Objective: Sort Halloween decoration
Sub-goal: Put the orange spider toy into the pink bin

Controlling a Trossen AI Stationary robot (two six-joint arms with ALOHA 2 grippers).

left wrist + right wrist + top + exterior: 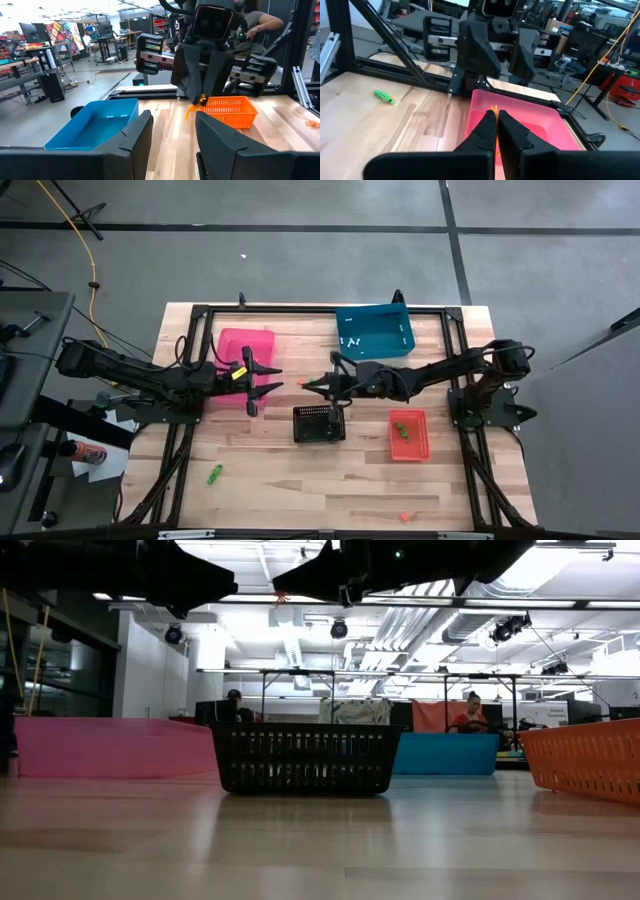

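Sorting is part done: green trinkets [402, 427] lie in the red bin [408, 451], white ones [350, 340] in the blue bin [374, 332]. A green trinket [214, 475] at 7 o'clock and orange trinket [404, 516] at 5 o'clock remain on the surface [280, 490].

The right gripper [303, 384], jaws pinched on an orange piece [192, 108], faces the left gripper [279, 378], jaws apart and empty, just beside the pink bin [246, 340]. Only the wrist views show that pinch clearly; the black basket [303, 758] sits near the middle of the low view.

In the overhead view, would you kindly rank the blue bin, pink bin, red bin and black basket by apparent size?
1. Blue bin
2. Pink bin, partly hidden by the left arm, so unsure against blue
3. Red bin and black basket: look alike
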